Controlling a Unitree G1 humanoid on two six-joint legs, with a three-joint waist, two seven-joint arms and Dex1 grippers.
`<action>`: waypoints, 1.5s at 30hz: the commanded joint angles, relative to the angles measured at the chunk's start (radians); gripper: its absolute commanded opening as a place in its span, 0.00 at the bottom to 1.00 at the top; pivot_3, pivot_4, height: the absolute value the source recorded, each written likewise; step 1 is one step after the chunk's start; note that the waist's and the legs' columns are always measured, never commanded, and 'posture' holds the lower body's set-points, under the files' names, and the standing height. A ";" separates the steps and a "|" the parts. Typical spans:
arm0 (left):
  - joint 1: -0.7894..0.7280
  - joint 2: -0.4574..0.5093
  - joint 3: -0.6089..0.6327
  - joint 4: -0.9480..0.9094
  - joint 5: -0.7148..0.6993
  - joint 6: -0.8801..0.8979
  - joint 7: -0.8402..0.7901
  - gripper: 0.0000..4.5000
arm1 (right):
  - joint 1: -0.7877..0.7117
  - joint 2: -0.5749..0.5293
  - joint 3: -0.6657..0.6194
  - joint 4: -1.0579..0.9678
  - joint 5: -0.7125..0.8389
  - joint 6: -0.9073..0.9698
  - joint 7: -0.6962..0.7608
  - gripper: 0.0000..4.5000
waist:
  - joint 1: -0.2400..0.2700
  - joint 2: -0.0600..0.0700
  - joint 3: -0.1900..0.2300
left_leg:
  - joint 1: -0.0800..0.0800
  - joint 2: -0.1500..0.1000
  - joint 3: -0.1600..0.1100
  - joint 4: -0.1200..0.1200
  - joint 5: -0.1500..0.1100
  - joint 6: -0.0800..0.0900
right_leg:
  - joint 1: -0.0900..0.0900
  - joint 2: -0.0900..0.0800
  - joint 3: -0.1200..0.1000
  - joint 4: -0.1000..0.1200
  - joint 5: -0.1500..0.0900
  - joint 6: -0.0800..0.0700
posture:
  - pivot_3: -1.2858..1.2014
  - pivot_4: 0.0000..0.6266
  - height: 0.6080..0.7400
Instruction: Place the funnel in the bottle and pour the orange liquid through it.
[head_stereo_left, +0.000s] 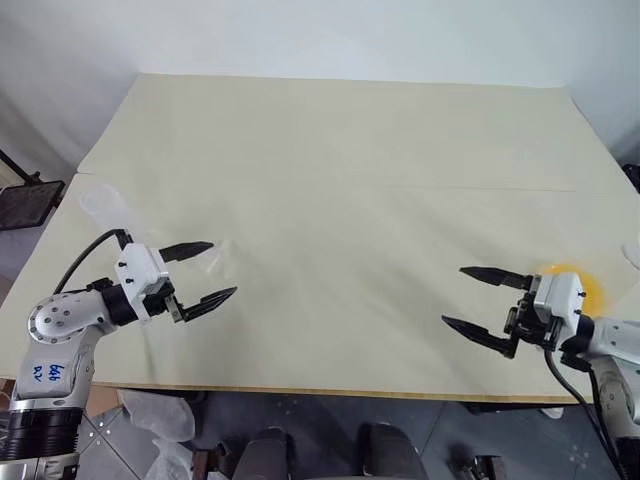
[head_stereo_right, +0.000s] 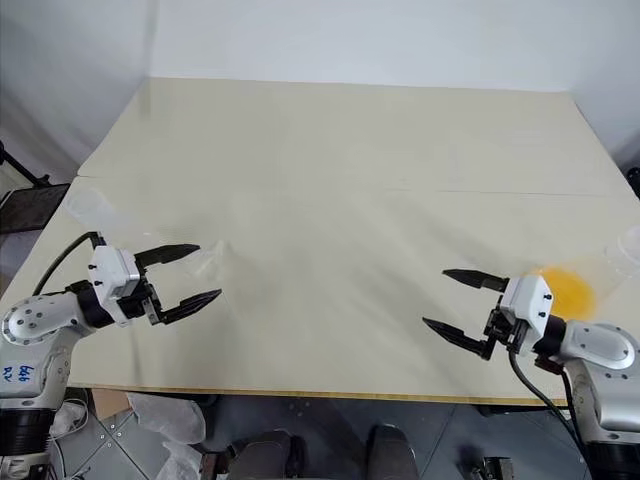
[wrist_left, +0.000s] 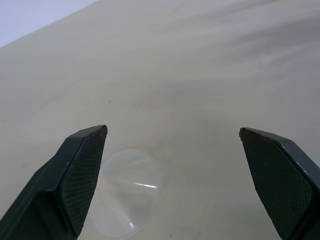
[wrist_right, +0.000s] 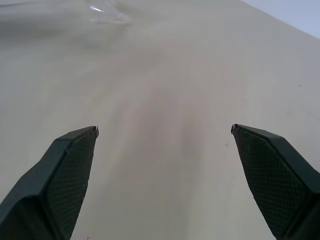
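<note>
On the left arm, blue handwritten marks are too small to read. One clear funnel (wrist_left: 125, 192) lies on the cream table (head_stereo_left: 350, 180), faint, just past the left gripper (head_stereo_left: 212, 270), whose two fingers stand wide apart, holding nothing. At far right, one patch of orange liquid (head_stereo_right: 568, 290) shows behind the right gripper (head_stereo_right: 447, 298), equally spread and empty; its vessel is hard to make out.
</note>
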 joint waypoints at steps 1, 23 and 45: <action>0.018 0.013 0.020 -0.041 0.022 -0.031 0.016 1.00 | -0.009 0.006 0.003 0.010 0.004 -0.022 0.011 0.99 | 0.000 0.000 0.000 | 0.000 0.000 0.000 0.000 0.000 0.000 | 0.000 0.000 0.000 0.000 0.000 0.000 | 0.52 0.24 1.00; 0.389 -0.391 0.476 -0.159 -0.116 -0.008 0.591 1.00 | -0.244 0.179 0.227 -0.185 0.070 0.144 -0.084 0.99 | 0.005 -0.002 -0.001 | 0.001 0.003 -0.004 0.000 0.000 0.000 | 0.000 0.000 0.000 0.000 0.000 -0.001 | 0.52 0.24 1.00; -0.022 -0.146 0.271 -0.179 -0.011 0.469 0.824 1.00 | -0.227 0.211 0.246 -0.168 0.054 0.132 -0.097 0.99 | -0.001 -0.004 -0.002 | 0.006 0.002 -0.003 -0.001 -0.001 0.000 | 0.003 0.000 -0.002 0.000 0.001 -0.001 | 0.52 0.24 1.00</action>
